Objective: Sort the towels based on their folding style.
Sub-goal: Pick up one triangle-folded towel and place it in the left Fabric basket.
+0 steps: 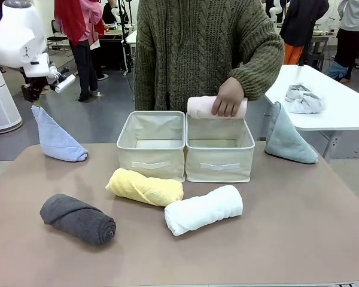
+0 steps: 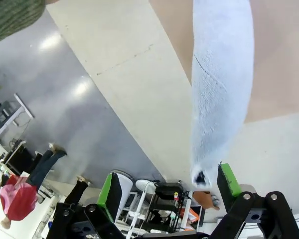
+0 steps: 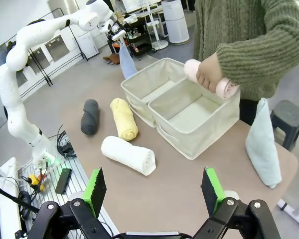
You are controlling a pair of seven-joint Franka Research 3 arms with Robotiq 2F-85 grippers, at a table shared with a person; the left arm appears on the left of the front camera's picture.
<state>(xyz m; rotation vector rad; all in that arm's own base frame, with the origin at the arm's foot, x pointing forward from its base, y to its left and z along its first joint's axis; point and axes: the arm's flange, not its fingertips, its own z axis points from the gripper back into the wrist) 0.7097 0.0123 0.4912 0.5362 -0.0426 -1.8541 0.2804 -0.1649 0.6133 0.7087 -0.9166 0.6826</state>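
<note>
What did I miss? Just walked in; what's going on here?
A person's hand holds the pale pink towel over the far rim of the right bin, empty like the left bin. The left gripper, open, straddles the tip of the light blue cone towel; the right gripper hangs open. The yellow roll, white roll and dark grey roll lie before the bins.

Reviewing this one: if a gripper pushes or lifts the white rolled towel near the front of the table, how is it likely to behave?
The white towel lies on its side as a cylinder, so a push across its length would probably set it rolling. It looks like soft terry, so it should squash when gripped and sag if lifted by one end. Nothing seems to hold the roll shut, so it may loosen.
</note>
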